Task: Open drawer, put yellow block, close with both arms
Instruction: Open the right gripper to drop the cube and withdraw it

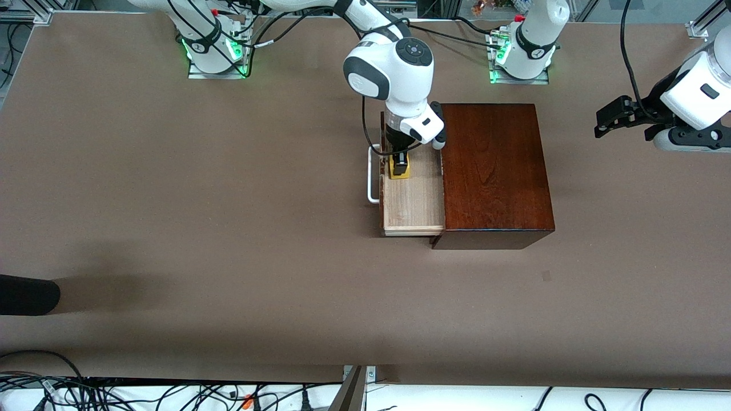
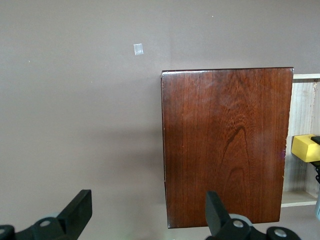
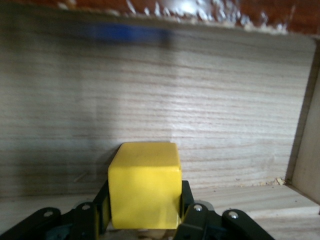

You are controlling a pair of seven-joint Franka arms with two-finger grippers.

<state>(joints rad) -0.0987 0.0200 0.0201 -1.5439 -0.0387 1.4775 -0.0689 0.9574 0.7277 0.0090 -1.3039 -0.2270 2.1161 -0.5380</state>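
The mahogany box [image 1: 494, 171] stands mid-table with its drawer [image 1: 414, 200] pulled out toward the right arm's end; its white handle [image 1: 372, 174] shows beside the tray. My right gripper [image 1: 400, 162] reaches down into the drawer and is shut on the yellow block [image 1: 399, 169]. In the right wrist view the block [image 3: 145, 182] sits between the fingers [image 3: 186, 200], low over the pale wood floor [image 3: 175, 90]. My left gripper [image 1: 599, 127] waits open and empty, in the air toward the left arm's end of the table. Its wrist view shows the box [image 2: 225, 145], the drawer [image 2: 302, 110] and the block [image 2: 306, 148].
A black rounded object [image 1: 28, 294] lies at the table edge at the right arm's end. A small pale patch [image 1: 546, 276] marks the table nearer the camera than the box. Cables lie along the table's near edge.
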